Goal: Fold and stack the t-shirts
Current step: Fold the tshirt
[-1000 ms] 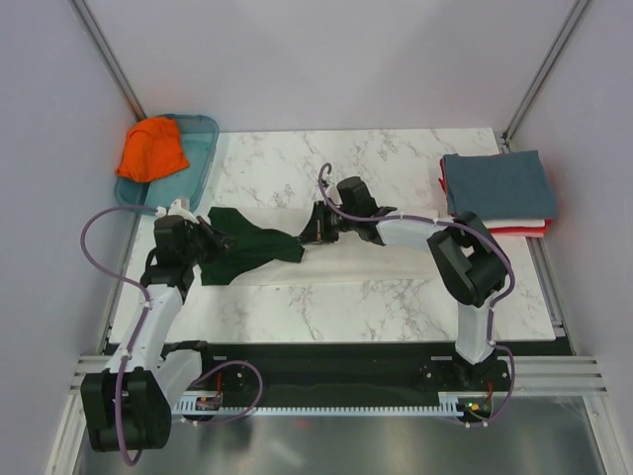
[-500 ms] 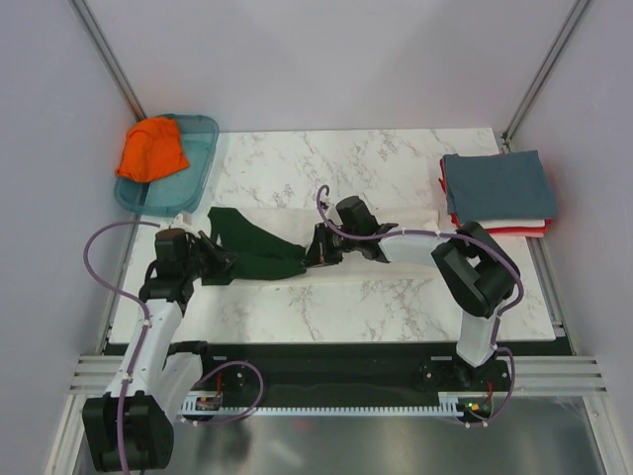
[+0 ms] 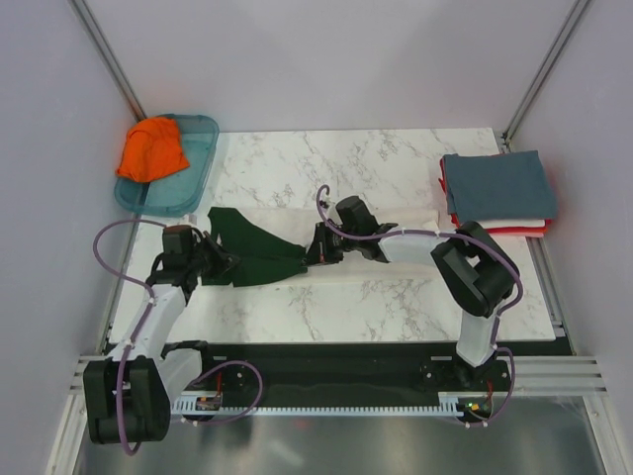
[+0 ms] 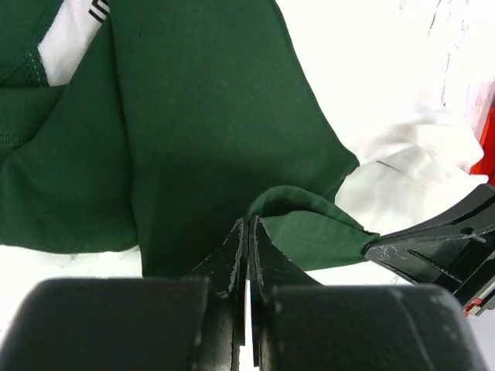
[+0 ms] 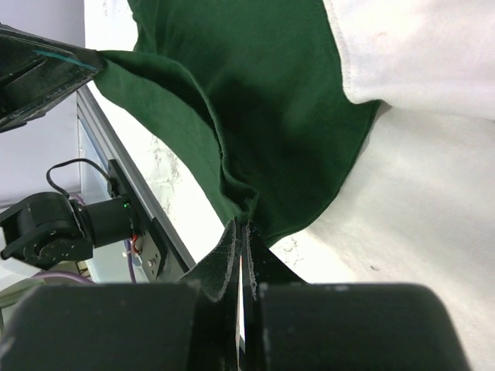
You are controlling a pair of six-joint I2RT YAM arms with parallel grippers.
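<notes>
Centrally, left claw [image 3: 216, 261] and right claw [image 3: 315, 249] each pinched the green-sleeved t-shirt [image 3: 259, 252]; orange t-shirt [image 3: 151, 148] in tray [image 3: 204, 135] upper left, folded stack [image 3: 497, 186] far right.

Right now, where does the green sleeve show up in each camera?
Top external: the green sleeve lies left of centre, stretched between the two arms.
Left wrist: the sleeve fills the upper left and middle.
Right wrist: the sleeve is at top centre, running down toward the bottom edge.
Shared landmark: the shirt's cream body, which borders the sleeve in all three.
</notes>
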